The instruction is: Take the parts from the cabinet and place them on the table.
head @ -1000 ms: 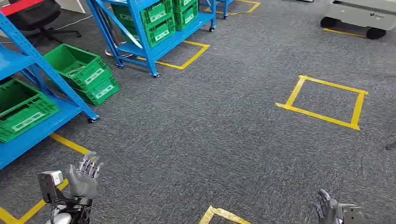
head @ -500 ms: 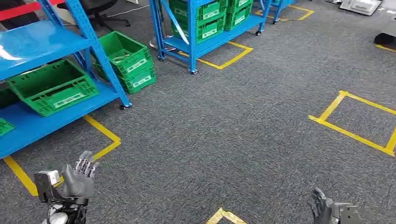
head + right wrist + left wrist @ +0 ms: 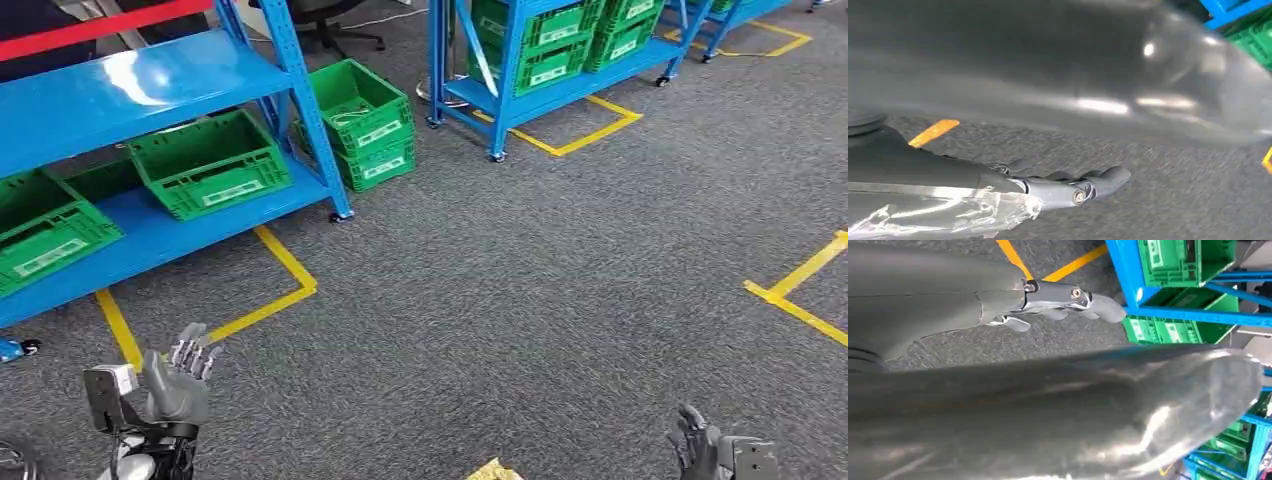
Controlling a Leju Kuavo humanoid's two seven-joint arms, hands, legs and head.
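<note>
Shelving rack (image 3: pixel 150 80) ahead of left hand (image 3: pixel 177 385), two crates (image 3: pixel 210 165) on its lower shelf; stacked crates (image 3: pixel 365 125) on floor further right; second rack (image 3: pixel 560 60) far ahead, between both hands; right hand (image 3: pixel 705 455) low right

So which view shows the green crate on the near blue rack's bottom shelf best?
The head view: the green crate sits whole on the blue rack, open top and label visible. The left wrist view catches green crates behind the left hand, partly cut off. The right wrist view shows a blurred green corner.
</note>
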